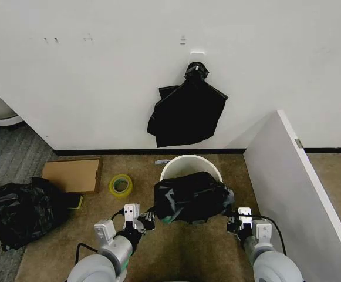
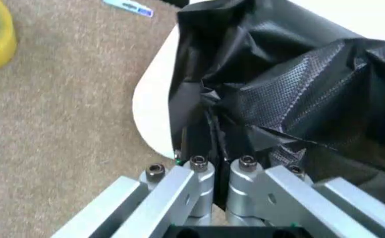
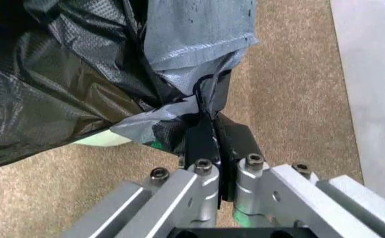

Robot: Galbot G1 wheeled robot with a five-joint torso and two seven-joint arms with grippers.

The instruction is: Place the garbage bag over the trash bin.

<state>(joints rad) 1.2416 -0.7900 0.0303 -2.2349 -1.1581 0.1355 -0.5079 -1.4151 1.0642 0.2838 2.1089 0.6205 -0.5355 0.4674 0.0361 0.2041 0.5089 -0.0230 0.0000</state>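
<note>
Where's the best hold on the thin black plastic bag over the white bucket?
At the bag's rim, one pinch on each side. The thin black plastic bag drapes across the near part of the round white plastic bucket, so opposite edge grips spread its mouth. The left gripper and right gripper already hold there, jaws shut on bunched film, coming from the robot's side.

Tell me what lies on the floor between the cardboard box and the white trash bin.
In the head view, a yellow tape roll lies on the carpet between the cardboard box and the trash bin.
</note>
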